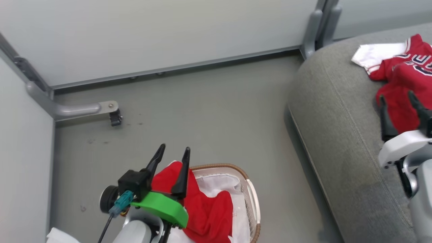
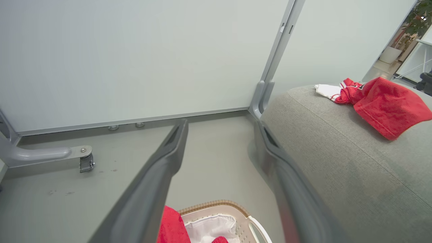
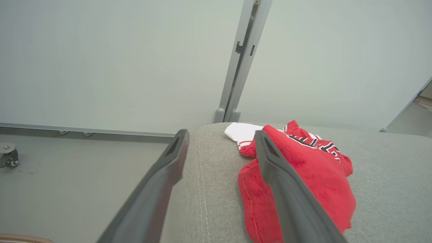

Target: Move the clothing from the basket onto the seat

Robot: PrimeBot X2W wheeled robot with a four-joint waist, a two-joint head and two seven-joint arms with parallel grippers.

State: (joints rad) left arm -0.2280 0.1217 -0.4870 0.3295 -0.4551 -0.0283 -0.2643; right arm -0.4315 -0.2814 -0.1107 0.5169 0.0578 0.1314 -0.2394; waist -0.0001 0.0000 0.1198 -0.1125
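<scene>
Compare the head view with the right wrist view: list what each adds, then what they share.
Head view adds: the left gripper, open over the basket, which holds a red garment and a white liner. Right wrist view adds: a bright opening past the right end of the wall. Shared: the seat, the red clothing lying on it, the open right gripper, a sliver of basket rim and a caster on the floor.

Grey floor (image 1: 209, 111) bears the basket (image 1: 251, 189), the seat (image 1: 337, 128) bears red clothing (image 1: 403, 79)
</scene>
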